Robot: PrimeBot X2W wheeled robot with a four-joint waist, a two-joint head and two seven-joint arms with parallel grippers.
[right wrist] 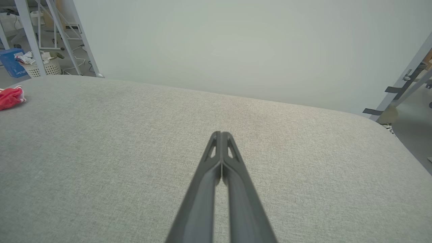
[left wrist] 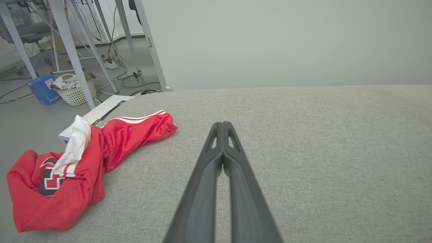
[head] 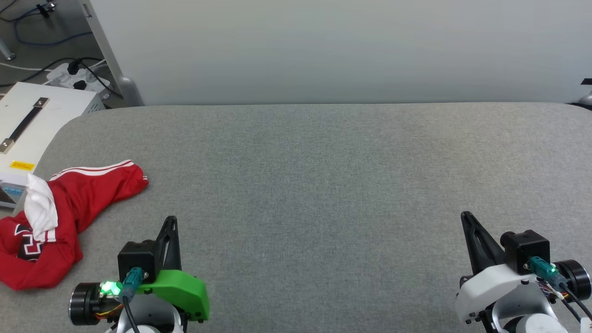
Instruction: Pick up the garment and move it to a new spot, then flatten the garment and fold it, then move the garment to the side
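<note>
At the far left edge of the grey pad (head: pixel 323 185), the garment (head: pixel 88 194) lies in a crumpled heap: red body bunched, a white sleeve (head: pixel 40 208) flopped on top, striped trim pointing toward the pad's middle, part of the chest print showing. Its left end sits at the pad's edge next to a white box (head: pixel 41 115); can't tell if they touch. Task looks barely begun: nothing lifted, nothing flattened, no fold. All steps are left: grab, carry to the open middle, spread, fold, move aside. Left gripper (head: pixel 171 221) is at lower left, just right of the heap and apart from it, fingers pressed together tip to tip, holding nothing. The left wrist view shows the same, with the cloth off to its left. Right gripper (head: pixel 466 216) is at lower right, well apart from the garment, fingers likewise closed on each other, empty, over bare pad. Left arm seems the nearer one for the pick; it would need to open first.
</note>
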